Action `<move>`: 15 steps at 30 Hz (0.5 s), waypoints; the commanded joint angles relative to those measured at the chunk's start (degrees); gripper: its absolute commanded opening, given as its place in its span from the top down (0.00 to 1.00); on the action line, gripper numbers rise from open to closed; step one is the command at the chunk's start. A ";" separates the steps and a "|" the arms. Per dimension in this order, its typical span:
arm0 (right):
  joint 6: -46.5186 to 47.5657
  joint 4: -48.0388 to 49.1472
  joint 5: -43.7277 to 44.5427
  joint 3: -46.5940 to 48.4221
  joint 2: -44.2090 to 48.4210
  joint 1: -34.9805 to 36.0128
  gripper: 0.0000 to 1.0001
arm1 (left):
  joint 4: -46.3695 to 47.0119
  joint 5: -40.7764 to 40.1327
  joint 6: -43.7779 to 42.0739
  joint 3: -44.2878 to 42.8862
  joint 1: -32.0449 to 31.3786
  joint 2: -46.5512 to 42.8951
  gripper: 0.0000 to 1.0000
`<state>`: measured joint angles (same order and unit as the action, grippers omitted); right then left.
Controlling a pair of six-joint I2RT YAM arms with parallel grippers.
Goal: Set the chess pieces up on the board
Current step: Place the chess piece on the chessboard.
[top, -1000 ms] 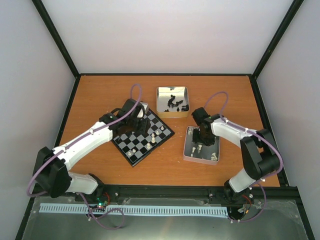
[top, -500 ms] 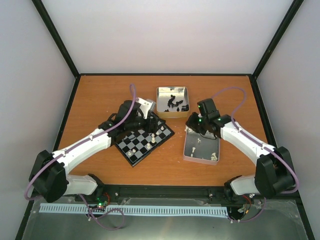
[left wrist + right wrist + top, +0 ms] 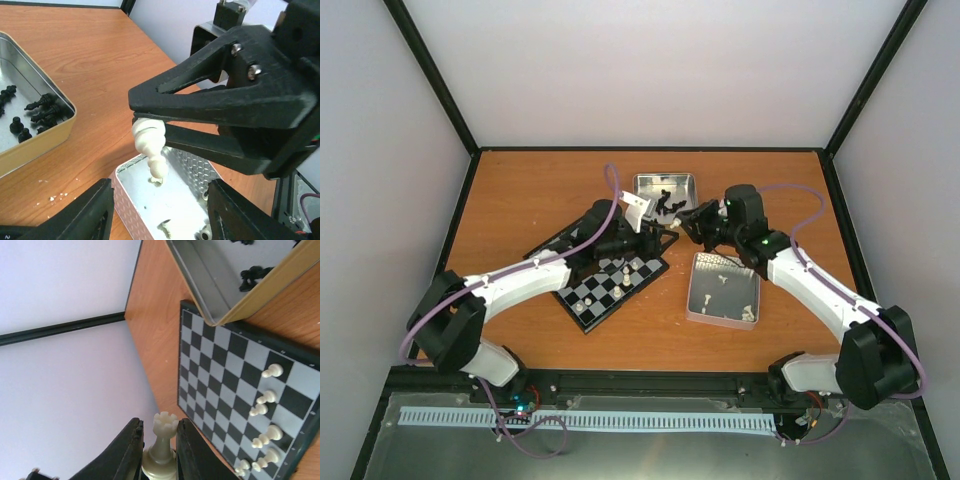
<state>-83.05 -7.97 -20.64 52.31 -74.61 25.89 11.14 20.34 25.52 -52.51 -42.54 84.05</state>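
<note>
The left fingers point(image 3: 95, 212) stand wide and empty, reaching past the board point(image 3: 592, 300) to flank the white rook point(image 3: 149, 142), probably so this arm can take it and reach the squares (a hand-over, I judge). A few white pieces point(image 3: 264, 410) already line the board's right edge. The right fingers point(image 3: 131, 450) are narrow, pinching the rook by its base with the crown free, aloft just right of the board. Far behind sits the tin of black pieces point(image 3: 650, 185); near right, the tin of white ones point(image 3: 725, 298). The desk point(image 3: 520, 190) is orange wood-grain, with white walls and a black frame around it.
</note>
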 commanded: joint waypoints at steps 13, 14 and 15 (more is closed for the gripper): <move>-5.11 4.59 -2.89 -1.54 1.24 -0.23 0.80 | 4.14 -3.89 4.83 -5.14 -0.43 3.01 0.82; -4.97 4.42 -2.89 -1.56 1.22 -0.18 0.80 | 3.95 -3.99 4.88 -5.08 -0.37 3.02 0.87; -4.83 4.41 -2.83 -1.59 1.14 -0.15 0.80 | 3.69 -4.25 4.81 -5.06 -0.37 3.01 0.92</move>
<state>-87.50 -4.84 -23.20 51.44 -74.24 25.89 13.30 17.30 30.52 -55.18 -42.54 86.39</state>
